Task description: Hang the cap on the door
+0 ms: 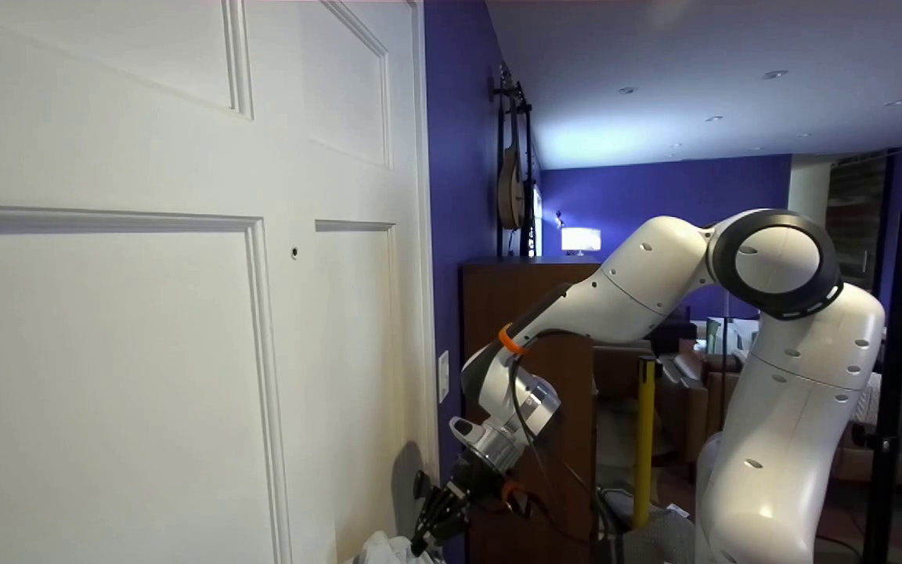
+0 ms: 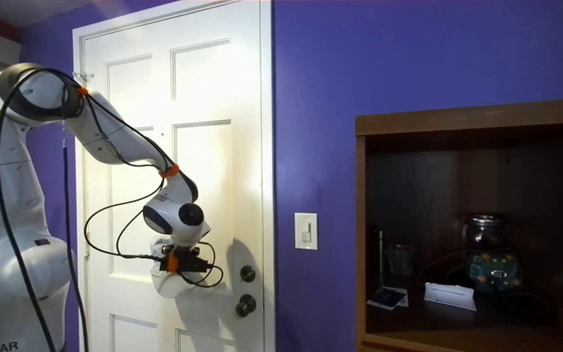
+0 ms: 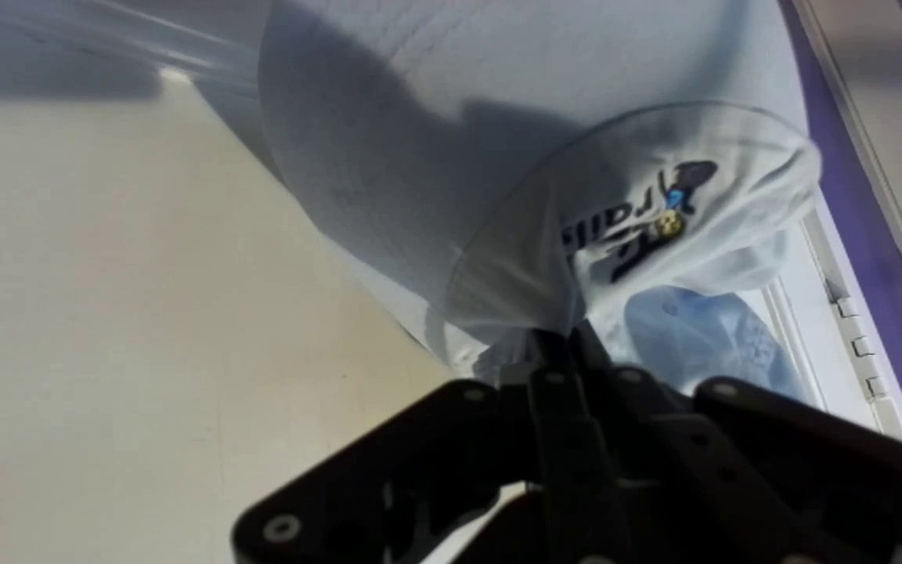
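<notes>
A wall-hung guitar (image 1: 510,192), a shaded lamp (image 1: 581,239) and a panelled door (image 2: 213,171) suggest a home.

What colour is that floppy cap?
The cap is grey-white with dark lettering; it shows best in the wrist view.

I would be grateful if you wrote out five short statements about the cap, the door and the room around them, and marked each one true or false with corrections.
1. The end effector grips the cap. True.
2. The cap is entirely plain, with nothing printed on it. False: dark lettering shows on it in the wrist view.
3. A light switch is mounted on the purple wall beside the door. True.
4. The door stands wide open. False: it is shut.
5. A guitar hangs on the purple wall. True.
</notes>
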You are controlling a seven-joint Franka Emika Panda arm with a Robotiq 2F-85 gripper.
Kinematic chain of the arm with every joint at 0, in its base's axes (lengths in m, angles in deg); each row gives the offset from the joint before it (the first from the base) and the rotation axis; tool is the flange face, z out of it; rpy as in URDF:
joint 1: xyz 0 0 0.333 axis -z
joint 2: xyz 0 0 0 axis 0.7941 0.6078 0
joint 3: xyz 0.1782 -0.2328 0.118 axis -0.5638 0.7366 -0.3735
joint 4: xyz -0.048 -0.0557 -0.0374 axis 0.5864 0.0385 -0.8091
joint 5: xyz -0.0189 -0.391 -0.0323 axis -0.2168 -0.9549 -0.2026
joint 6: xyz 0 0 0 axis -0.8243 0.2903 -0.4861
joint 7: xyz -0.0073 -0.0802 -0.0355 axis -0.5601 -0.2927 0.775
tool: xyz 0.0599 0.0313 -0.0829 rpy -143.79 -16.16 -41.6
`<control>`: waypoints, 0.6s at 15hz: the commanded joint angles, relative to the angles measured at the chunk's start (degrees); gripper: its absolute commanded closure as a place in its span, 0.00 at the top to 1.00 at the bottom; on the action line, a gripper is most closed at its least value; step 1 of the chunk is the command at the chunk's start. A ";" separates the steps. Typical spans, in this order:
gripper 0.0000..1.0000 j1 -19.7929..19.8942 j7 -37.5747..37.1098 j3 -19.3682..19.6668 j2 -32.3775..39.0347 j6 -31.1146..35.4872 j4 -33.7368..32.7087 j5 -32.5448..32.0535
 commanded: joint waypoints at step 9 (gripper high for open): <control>0.88 0.13 -0.57 -0.67 0.68 1.03 -1.41 2.91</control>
